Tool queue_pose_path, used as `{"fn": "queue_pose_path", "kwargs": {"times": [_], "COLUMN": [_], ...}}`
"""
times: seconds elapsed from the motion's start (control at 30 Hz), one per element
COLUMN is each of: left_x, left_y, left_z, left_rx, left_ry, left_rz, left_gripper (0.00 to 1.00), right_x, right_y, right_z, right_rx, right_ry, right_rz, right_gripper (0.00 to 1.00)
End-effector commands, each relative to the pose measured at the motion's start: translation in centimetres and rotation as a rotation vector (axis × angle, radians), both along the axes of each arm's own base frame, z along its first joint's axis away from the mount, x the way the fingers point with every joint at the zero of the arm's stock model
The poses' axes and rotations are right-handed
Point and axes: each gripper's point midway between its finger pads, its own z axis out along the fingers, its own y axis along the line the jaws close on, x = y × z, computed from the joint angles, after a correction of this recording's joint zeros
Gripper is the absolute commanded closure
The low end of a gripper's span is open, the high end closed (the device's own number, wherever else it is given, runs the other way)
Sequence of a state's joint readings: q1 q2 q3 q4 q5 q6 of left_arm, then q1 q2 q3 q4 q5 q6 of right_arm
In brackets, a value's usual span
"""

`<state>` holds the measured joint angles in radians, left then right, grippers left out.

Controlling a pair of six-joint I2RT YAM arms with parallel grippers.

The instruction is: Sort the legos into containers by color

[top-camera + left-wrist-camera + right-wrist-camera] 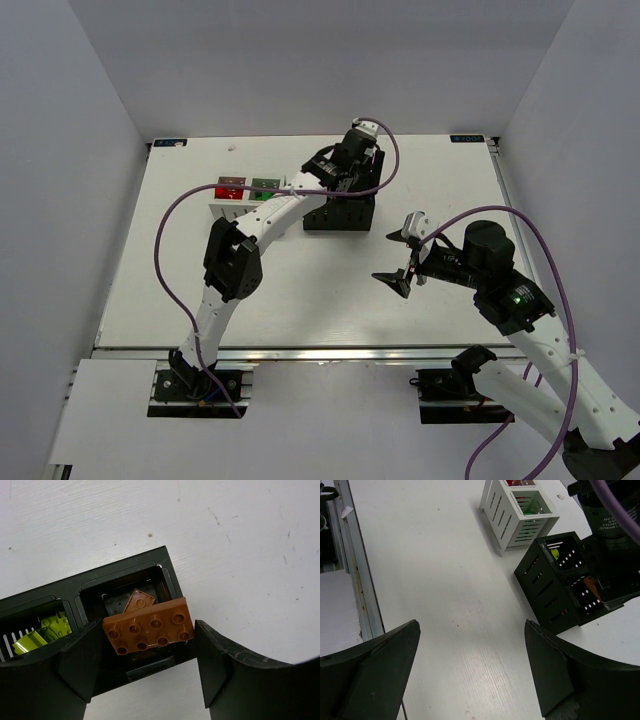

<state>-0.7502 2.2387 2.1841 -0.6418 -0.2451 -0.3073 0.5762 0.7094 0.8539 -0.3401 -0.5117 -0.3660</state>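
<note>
My left gripper (148, 632) hangs over the right compartment of the black container (125, 570), shut on a brown-orange lego (150, 627) held by its ends and a little tilted. Under it, inside that compartment, lies another brown-orange lego (139, 600). The left compartment holds yellow-green legos (42, 632). In the top view the left gripper (352, 165) is at the back of the black container (340, 215). The white container (225, 208) to its left holds a red lego (229, 188) and a green lego (265, 186). My right gripper (405, 255) hovers open and empty over bare table.
The table's near edge has a metal rail (330, 352); the same rail (355, 575) runs along the left of the right wrist view. Purple cables (165, 250) loop off both arms. Grey walls enclose the table on three sides.
</note>
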Motion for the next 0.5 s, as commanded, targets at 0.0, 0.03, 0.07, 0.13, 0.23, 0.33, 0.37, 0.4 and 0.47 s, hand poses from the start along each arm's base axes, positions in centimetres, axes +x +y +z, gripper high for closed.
{"fn": "queue_pose_path", "kwargs": {"times": [0.0,0.03,0.07,0.13,0.23,0.33,0.37,0.4,0.47], "left_x": [1.0,1.0,1.2,1.5,1.6,1.6,1.6,1.6,1.6], "left_y": [0.2,0.3,0.4,0.6,0.4,0.3,0.3,0.4,0.4], "left_z": [2.9,2.7,2.6,2.3,1.5,1.3,1.2,1.4,1.4], "left_rx": [-0.03,-0.029,-0.026,-0.029,-0.028,-0.028,-0.027,-0.028,-0.026], "left_ry": [-0.066,-0.063,-0.062,-0.057,-0.045,-0.041,-0.039,-0.042,-0.041], "left_rz": [0.017,0.019,0.023,0.031,0.025,0.021,0.023,0.024,0.026], "left_gripper": [0.51,0.5,0.48,0.47,0.44,0.37,0.35,0.34,0.31], "right_x": [0.0,-0.1,-0.1,0.0,-0.1,-0.1,-0.1,-0.1,-0.1], "right_y": [0.2,0.2,0.2,0.2,0.3,0.3,0.3,0.3,0.3], "right_z": [0.6,0.7,0.7,0.7,0.6,0.6,0.6,0.6,0.6], "right_rx": [0.026,0.027,0.028,0.028,0.027,0.027,0.027,0.027,0.026], "right_ry": [-0.021,-0.023,-0.023,-0.026,-0.024,-0.026,-0.026,-0.026,-0.024], "right_rz": [0.011,0.011,0.011,0.012,0.015,0.015,0.015,0.015,0.016], "right_gripper": [0.11,0.11,0.11,0.11,0.11,0.11,0.11,0.11,0.1]}}
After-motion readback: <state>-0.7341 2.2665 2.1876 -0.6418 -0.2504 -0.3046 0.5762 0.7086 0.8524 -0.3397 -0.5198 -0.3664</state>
